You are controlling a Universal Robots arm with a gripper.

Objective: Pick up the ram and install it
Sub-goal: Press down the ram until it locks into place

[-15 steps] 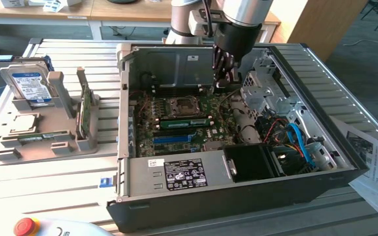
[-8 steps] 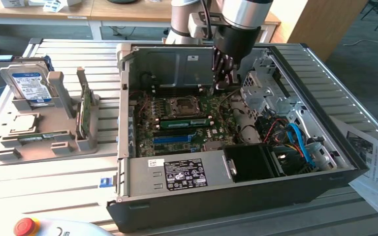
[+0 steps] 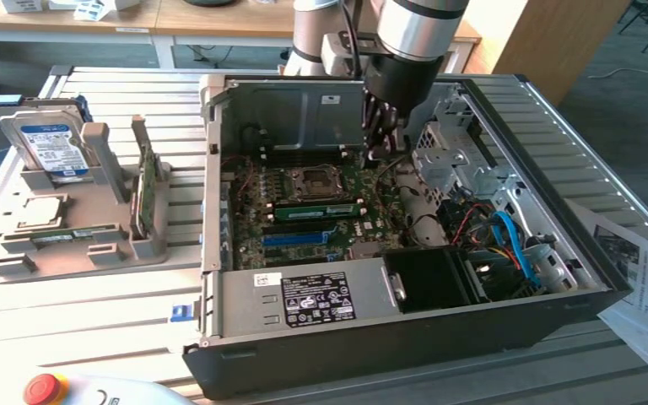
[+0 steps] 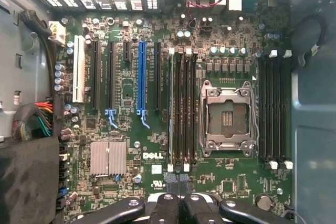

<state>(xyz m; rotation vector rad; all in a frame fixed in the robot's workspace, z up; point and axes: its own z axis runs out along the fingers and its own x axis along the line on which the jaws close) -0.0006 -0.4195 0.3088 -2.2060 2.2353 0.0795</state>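
One ram (image 3: 315, 211) stands seated in a memory slot beside the CPU socket (image 3: 313, 180) of the motherboard; in the wrist view it appears edge-on as a pale strip, the ram (image 4: 172, 108). A second ram stick (image 3: 72, 234) lies flat in the grey holder tray (image 3: 110, 257) on the exterior view's left. My gripper (image 3: 378, 152) hangs inside the open computer case, above the board's far side. Its fingers are shut with nothing between them, as the wrist view of the gripper (image 4: 179, 201) shows.
The case walls (image 3: 217, 169) and drive cage (image 3: 454, 156) hem in the gripper. Cables (image 3: 510, 236) and a black fan shroud (image 3: 437, 278) fill the case's near right. The tray also carries a hard drive (image 3: 45, 143), an upright green card (image 3: 144, 198) and a CPU chip (image 3: 37, 211). A red stop button (image 3: 43, 388) sits at the table's front.
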